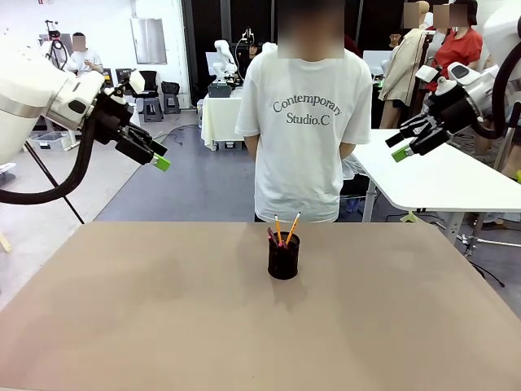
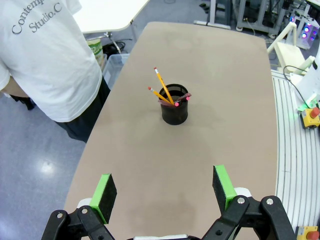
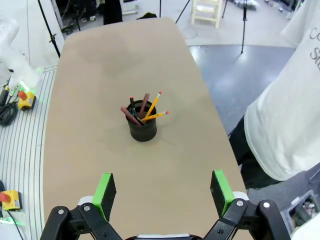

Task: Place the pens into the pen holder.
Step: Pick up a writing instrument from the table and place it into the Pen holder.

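Viewing a black mesh cup (image 1: 283,257) on the matte tan surface (image 1: 163,309), I see thin pencils (image 1: 285,230) inside, lower ends hidden. Left end effector (image 1: 160,158) and right end effector (image 1: 399,148) gape wide, empty.

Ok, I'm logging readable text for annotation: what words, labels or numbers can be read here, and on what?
"Contemporary Studio.C": on the back of the person's white T-shirt, in the front view.
"Conte..." and "Studio.C": the same print, cut off at the edge, in the left wrist view.
No print can be made out on the pens or the holder.
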